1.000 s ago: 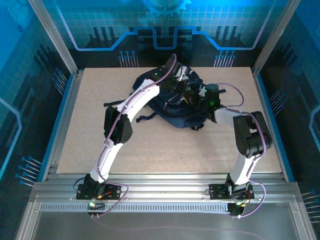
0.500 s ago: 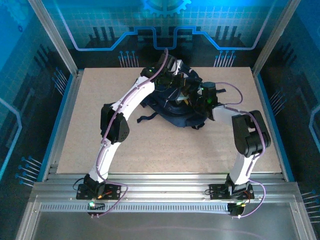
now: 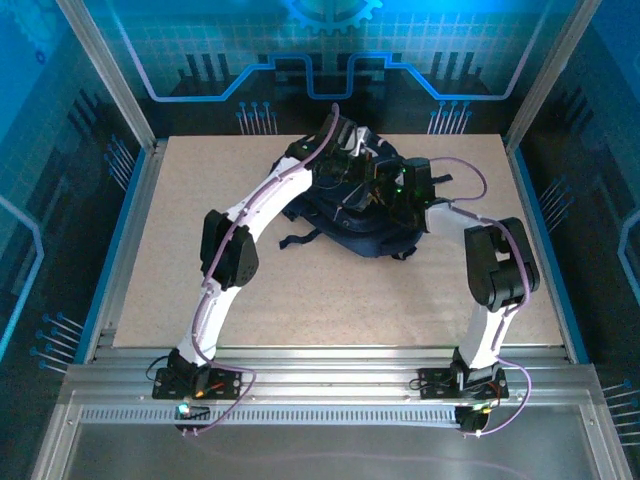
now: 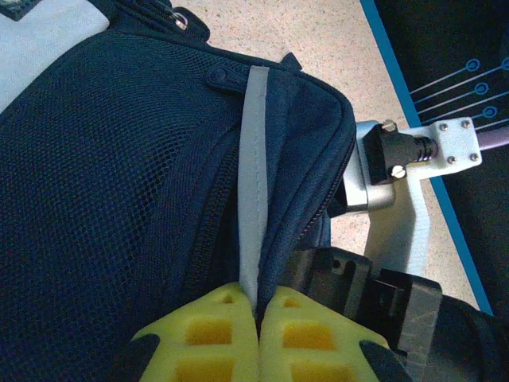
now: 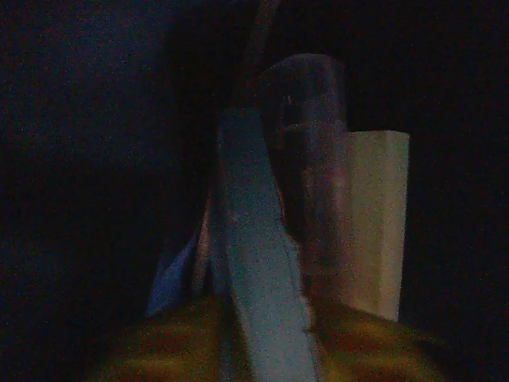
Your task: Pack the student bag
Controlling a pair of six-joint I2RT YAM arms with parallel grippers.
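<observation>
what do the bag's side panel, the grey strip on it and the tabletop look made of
Student bag side panel: navy mesh fabric, matte; open weave shows.
Grey strip: smooth webbing or reflective tape, hard to say; flat, pale sheen.
Tabletop: beige speckled board, maybe particleboard or laminate; matte.

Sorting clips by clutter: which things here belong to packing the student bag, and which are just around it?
Belongs to the job:
student bag, lying far centre
grey strip on the bag, pinched by the shut left claw
right claw, in the dark at the bag, grip unclear

Just surroundings:
table
metal frame at the near edge
</observation>
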